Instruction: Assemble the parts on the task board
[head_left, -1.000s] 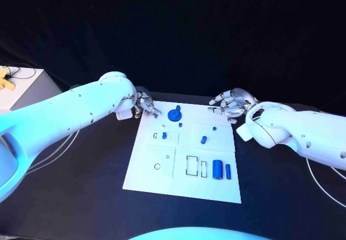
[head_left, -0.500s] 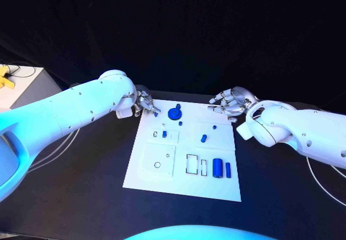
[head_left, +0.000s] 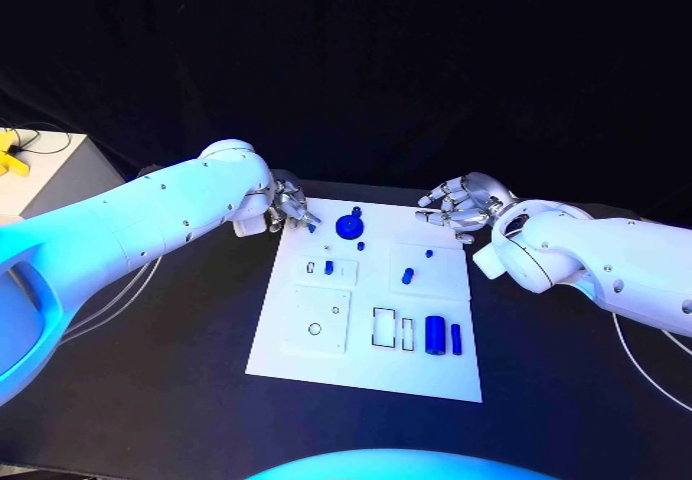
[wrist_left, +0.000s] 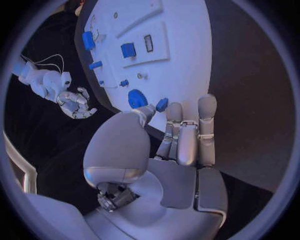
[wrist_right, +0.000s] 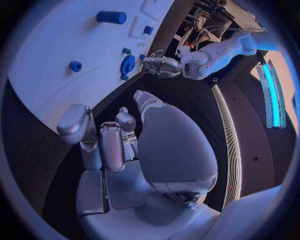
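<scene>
Left hand (head_left: 289, 212): I see it at the board's far-left corner, part open above a small blue part (wrist_left: 162, 104), holding nothing.
Board (head_left: 433, 375): white, mid-table; blue gear (head_left: 348, 228) just right of my left hand, nearer it than the other.
Right hand (head_left: 462, 207): off the far-right corner, fingers loosely apart, holding nothing.

- The task board (head_left: 289, 362) lies at the middle of the table (head_left: 144, 400).
- The gear (head_left: 348, 228) sits at the board's far end, near its left side.
- Two cylinders (head_left: 436, 335) lie side by side near the board's near right corner.
- The left hand (head_left: 289, 212) is just beside the board's far left corner.
- The right hand (head_left: 459, 208) is beyond the far right corner.
</scene>
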